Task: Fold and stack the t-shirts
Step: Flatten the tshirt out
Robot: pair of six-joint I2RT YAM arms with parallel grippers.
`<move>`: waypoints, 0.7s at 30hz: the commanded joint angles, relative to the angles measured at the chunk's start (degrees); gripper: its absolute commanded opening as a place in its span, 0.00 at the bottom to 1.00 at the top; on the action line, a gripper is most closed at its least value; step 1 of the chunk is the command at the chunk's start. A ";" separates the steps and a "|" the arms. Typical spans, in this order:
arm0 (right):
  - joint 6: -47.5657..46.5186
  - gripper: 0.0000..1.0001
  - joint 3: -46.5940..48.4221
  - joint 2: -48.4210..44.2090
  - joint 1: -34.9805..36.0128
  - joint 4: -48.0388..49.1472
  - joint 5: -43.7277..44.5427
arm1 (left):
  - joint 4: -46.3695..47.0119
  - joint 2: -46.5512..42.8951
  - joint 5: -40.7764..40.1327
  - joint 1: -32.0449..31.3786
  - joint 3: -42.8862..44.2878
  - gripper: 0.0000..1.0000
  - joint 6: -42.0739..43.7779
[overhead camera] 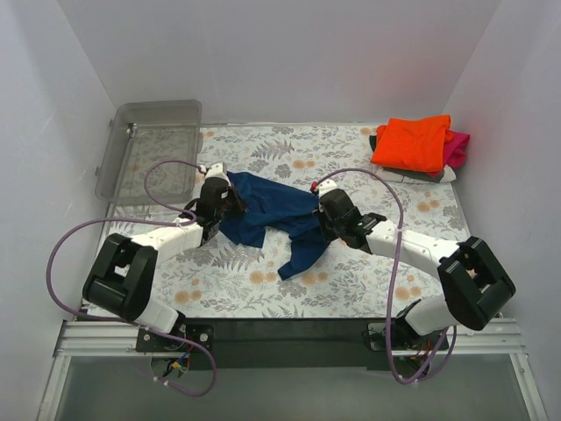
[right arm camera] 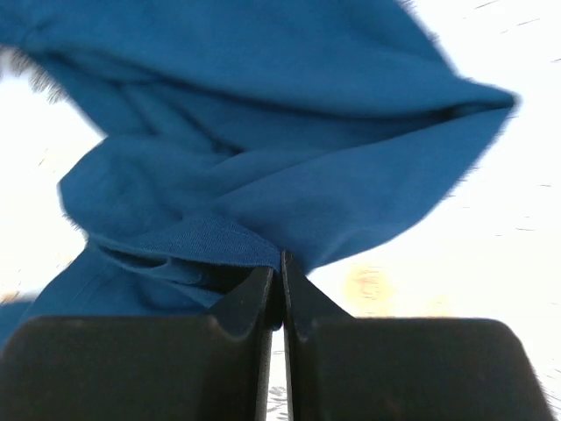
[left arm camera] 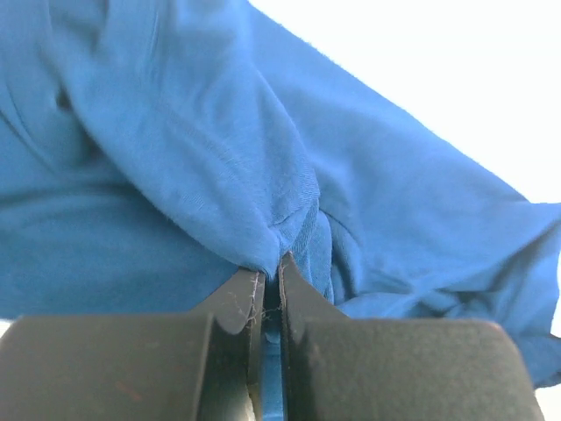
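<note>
A navy blue t-shirt (overhead camera: 267, 210) lies crumpled in the middle of the floral table, one part trailing toward the front. My left gripper (overhead camera: 218, 201) is shut on its left edge; the left wrist view shows blue cloth (left arm camera: 202, 158) pinched between the closed fingers (left arm camera: 238, 303). My right gripper (overhead camera: 326, 213) is shut on its right edge; the right wrist view shows the cloth (right arm camera: 263, 149) bunched at the fingertips (right arm camera: 302, 298). The chest print is hidden. A folded orange shirt (overhead camera: 412, 142) lies on a magenta one (overhead camera: 457, 146) and a greyish one (overhead camera: 412, 177) at the back right.
A clear plastic bin (overhead camera: 151, 145) stands at the back left. White walls close in the table on three sides. Purple cables (overhead camera: 166, 171) loop over both arms. The black mounting rail (overhead camera: 289, 331) runs along the near edge.
</note>
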 commanded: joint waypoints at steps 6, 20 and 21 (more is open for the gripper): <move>-4.35 0.01 8.00 -9.96 -1.28 -6.49 19.54 | -7.28 -13.34 -2.02 -0.14 10.61 0.00 5.85; -3.22 0.01 6.95 -10.59 -21.14 -7.04 16.74 | -10.64 -6.09 -0.09 3.55 14.04 0.06 8.93; -2.86 0.01 7.30 -9.37 -21.58 -7.04 16.40 | -10.64 -3.97 0.36 3.55 14.83 0.29 9.02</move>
